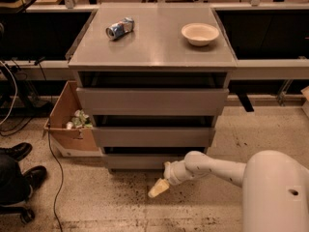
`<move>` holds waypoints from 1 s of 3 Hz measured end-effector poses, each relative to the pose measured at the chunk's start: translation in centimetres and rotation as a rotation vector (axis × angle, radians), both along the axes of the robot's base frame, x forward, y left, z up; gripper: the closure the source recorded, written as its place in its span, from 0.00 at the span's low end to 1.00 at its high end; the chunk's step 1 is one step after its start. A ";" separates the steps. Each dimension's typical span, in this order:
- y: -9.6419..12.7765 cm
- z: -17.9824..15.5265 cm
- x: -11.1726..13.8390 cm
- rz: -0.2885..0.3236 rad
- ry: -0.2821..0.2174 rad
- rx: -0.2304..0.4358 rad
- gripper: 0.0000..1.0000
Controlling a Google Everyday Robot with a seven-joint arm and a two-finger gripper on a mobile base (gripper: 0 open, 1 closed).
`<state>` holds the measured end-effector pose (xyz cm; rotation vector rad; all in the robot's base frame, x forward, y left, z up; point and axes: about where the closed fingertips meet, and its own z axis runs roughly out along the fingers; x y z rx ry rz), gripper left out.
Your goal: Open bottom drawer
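- The gripper [158,188] hangs low over the speckled floor [120,211], tip angled down-left.
- The bottom drawer [140,161] lies just above and behind the gripper.
- A crushed can [119,28] and a bowl [200,33] rest far above it, on the cabinet top [154,47].

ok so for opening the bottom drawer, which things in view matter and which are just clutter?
Job:
- bottom drawer, lowest grey front
- gripper, low over the floor by the drawer's middle

Lying about:
- can and bowl on top of the cabinet
- cardboard box left of the cabinet
- shoe at far left
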<state>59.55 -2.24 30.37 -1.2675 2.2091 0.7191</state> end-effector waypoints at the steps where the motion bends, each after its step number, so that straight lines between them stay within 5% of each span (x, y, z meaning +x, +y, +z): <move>1: -1.0 -3.7 1.1 -0.064 -0.034 0.011 0.00; 3: -3.1 -7.5 5.8 -0.133 -0.123 0.012 0.00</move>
